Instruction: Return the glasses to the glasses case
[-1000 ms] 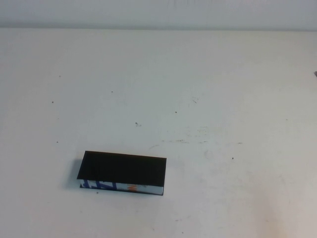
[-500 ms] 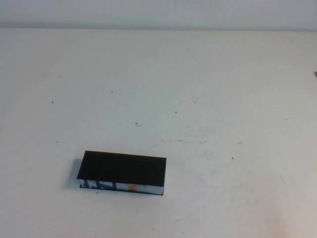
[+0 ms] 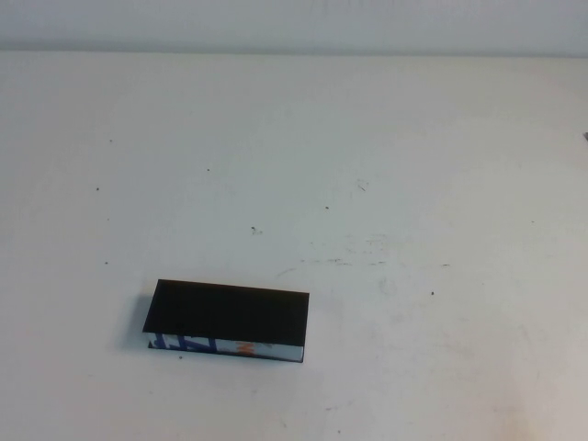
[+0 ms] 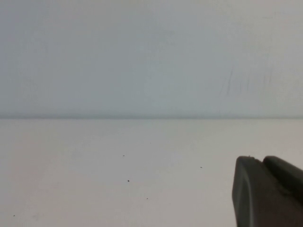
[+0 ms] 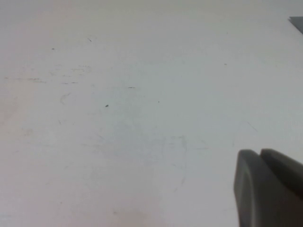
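The glasses case (image 3: 228, 312) lies at the front left of the white table (image 3: 367, 165) in the high view. Its black lid lies flat on top, and the blue, white and orange front side faces me. The glasses are out of view. Neither arm shows in the high view. My left gripper (image 4: 261, 160) shows in the left wrist view over bare table, facing the back wall, with its fingers together and nothing between them. My right gripper (image 5: 259, 152) shows in the right wrist view over bare, scuffed table, also with its fingers together and empty.
A small dark object (image 3: 585, 137) peeks in at the right edge of the high view. A dark corner (image 5: 297, 22) shows at the edge of the right wrist view. The table top carries faint scuffs and specks.
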`<state>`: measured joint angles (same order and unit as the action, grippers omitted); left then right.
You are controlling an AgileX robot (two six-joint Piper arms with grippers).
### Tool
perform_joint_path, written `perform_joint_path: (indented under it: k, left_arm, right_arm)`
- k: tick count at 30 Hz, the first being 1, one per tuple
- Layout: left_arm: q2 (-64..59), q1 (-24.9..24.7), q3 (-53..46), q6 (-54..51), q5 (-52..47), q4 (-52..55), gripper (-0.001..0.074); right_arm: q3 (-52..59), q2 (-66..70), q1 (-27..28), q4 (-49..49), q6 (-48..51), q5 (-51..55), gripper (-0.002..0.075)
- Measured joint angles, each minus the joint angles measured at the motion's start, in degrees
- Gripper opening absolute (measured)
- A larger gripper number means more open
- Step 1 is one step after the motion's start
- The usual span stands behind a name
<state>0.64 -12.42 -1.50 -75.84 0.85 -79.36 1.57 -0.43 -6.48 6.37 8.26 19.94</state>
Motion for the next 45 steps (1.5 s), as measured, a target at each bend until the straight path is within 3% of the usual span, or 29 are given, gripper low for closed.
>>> perform_joint_path:
  k: [18, 21, 26, 29, 36, 45]
  left_arm:
    - [0.00, 0.00, 0.00, 0.67, 2.04, 2.03, -0.0001]
    - [0.00, 1.27, 0.00, 10.52, 3.13, 14.46, -0.0001]
    - [0.00, 8.15, 0.00, 48.04, -0.85, 54.67, -0.0001]
    - [0.00, 11.32, 0.00, 64.75, -7.78, 69.25, -0.0001]
    - [0.00, 12.10, 0.00, 70.82, -21.27, 75.52, -0.0001]
    - [0.00, 12.10, 0.00, 71.19, -22.47, 75.75, -0.0001]
  right_arm:
    - [0.00, 0.00, 0.00, 0.11, 0.13, 0.00, -0.0013]
    - [0.00, 0.00, 0.00, 0.11, 0.13, 0.00, -0.0013]
    - [0.00, 0.00, 0.00, 0.11, 0.13, 0.00, -0.0013]
    - [0.00, 0.00, 0.00, 0.11, 0.13, 0.00, -0.0013]
    - [0.00, -0.10, 0.00, 0.20, 0.13, 0.00, -0.0013]
    - [0.00, -0.10, 0.00, 0.22, 0.13, 0.00, -0.0013]
